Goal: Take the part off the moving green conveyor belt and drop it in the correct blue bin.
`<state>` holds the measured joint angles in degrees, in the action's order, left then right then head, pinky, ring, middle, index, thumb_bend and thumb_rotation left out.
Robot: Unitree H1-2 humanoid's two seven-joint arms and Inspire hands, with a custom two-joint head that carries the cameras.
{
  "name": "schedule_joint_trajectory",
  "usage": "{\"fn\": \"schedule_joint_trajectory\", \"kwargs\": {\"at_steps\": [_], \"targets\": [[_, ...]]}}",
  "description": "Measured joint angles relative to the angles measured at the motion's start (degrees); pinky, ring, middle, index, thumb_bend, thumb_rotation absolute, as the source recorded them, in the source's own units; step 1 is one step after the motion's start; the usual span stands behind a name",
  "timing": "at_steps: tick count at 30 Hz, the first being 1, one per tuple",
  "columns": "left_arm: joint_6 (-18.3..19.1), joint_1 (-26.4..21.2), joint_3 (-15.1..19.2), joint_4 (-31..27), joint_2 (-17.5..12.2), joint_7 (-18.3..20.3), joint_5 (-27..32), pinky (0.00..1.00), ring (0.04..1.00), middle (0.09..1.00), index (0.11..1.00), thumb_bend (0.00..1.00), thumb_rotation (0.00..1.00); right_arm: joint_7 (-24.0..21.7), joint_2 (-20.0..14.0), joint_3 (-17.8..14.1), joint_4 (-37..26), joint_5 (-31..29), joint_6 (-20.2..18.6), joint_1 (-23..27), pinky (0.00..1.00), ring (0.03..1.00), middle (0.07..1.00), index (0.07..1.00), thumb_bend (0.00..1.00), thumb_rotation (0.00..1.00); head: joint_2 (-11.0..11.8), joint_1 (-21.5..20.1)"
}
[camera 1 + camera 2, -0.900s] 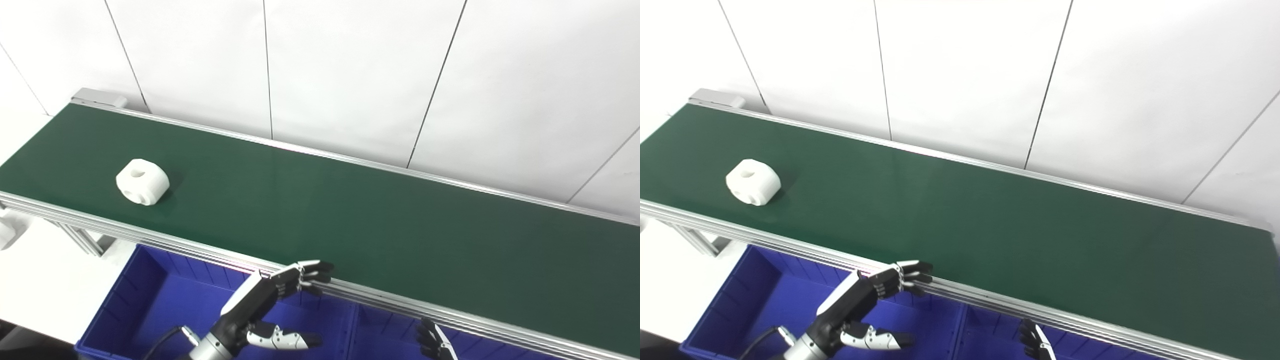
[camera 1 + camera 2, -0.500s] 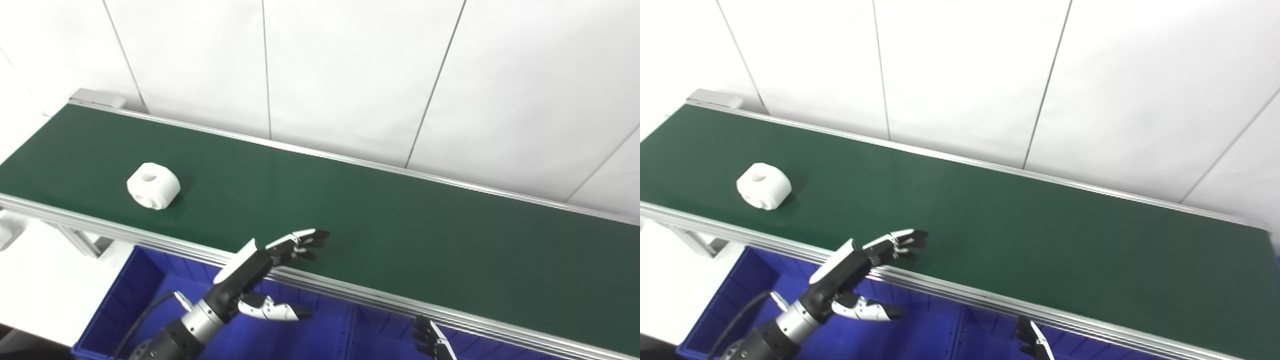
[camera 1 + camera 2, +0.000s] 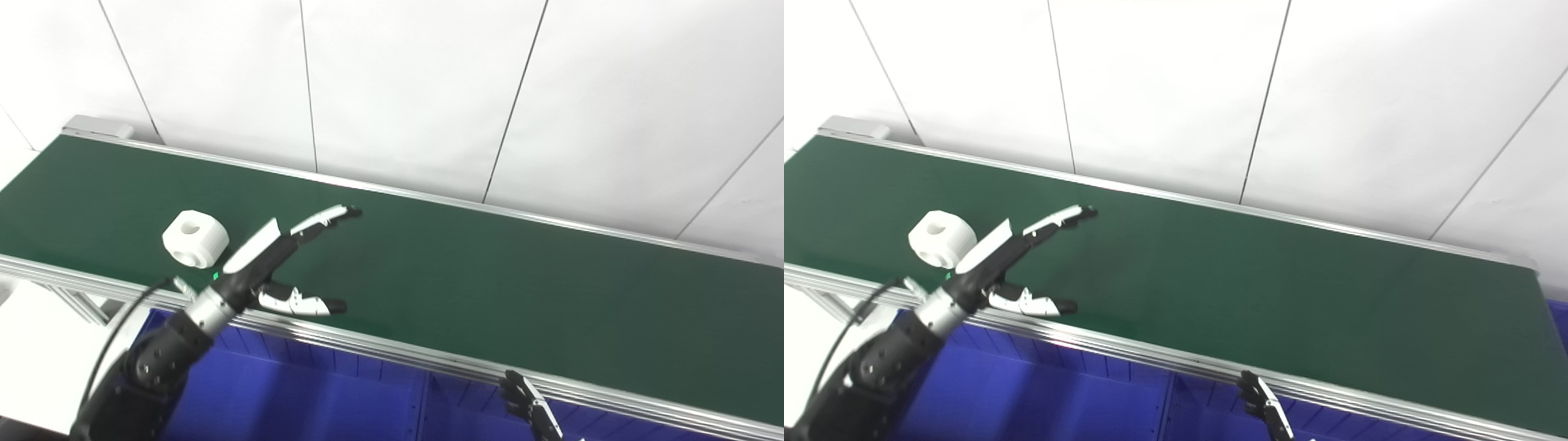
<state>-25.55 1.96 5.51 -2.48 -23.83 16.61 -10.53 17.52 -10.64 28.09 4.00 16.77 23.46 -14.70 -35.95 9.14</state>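
Observation:
A white rounded part (image 3: 195, 239) with a hole in its top lies on the green conveyor belt (image 3: 490, 275) at the left, near the front rail. My left hand (image 3: 269, 257) is open above the belt just right of the part, fingers stretched out to the right and thumb spread toward the front rail; it holds nothing. My right hand (image 3: 531, 409) shows dark fingers and part of its white back at the bottom edge, its fingertips overlapping the belt's front rail. Blue bins (image 3: 294, 398) sit under the front rail.
The belt runs from upper left to lower right between aluminium rails (image 3: 392, 349). A white panelled wall (image 3: 429, 92) stands right behind it. A divider (image 3: 422, 404) separates two bins. The belt's metal legs (image 3: 79, 306) show at the left.
My left hand has risen from over the bin, crossed the front rail and now hovers over the belt beside the part. The part has drifted right along the belt. The camera has shifted a little.

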Motion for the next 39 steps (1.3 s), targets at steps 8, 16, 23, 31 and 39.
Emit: {"fn": "schedule_joint_trajectory", "kwargs": {"at_steps": [8, 16, 23, 31, 39], "targets": [[0.8, -4.0, -0.1, 5.5, -3.3, -0.5, -3.7, 0.89, 0.949, 0.968, 0.927, 0.69, 0.31, -0.6, 0.0, -0.2, 0.0, 0.0, 0.0, 0.2, 0.75, 0.804, 0.827, 0.859, 0.65, 0.56, 0.1, 1.3], [3.2, -6.9, -1.0, 9.8, -5.4, -1.1, -6.5, 0.89, 0.976, 0.999, 0.941, 0.72, 0.28, -0.1, -0.5, 1.0, 0.0, -0.5, 0.0, 0.2, 0.74, 0.801, 0.826, 0.854, 0.63, 0.54, 0.3, 2.2], [9.7, -8.4, -3.4, 9.7, -7.9, -0.2, -11.0, 0.90, 0.986, 1.000, 0.936, 0.81, 0.25, 1.2, -2.1, 1.9, 0.0, -1.3, 0.0, 0.5, 0.75, 0.803, 0.829, 0.855, 0.63, 0.55, 0.4, 3.4], [13.7, -9.7, -5.8, 11.7, -9.7, 0.0, -13.7, 0.97, 0.993, 1.000, 0.937, 0.90, 0.23, 1.5, -2.1, 1.9, 0.0, -1.5, 0.0, 0.5, 0.77, 0.820, 0.839, 0.859, 0.62, 0.58, 0.4, 4.1], [14.2, -11.4, -9.0, 15.4, -11.6, 0.0, -17.0, 1.00, 0.985, 1.000, 0.927, 0.96, 0.17, 1.3, -1.9, 1.1, 0.0, -1.6, 0.0, 0.4, 0.76, 0.806, 0.825, 0.860, 0.63, 0.59, 0.4, 4.0]]}}
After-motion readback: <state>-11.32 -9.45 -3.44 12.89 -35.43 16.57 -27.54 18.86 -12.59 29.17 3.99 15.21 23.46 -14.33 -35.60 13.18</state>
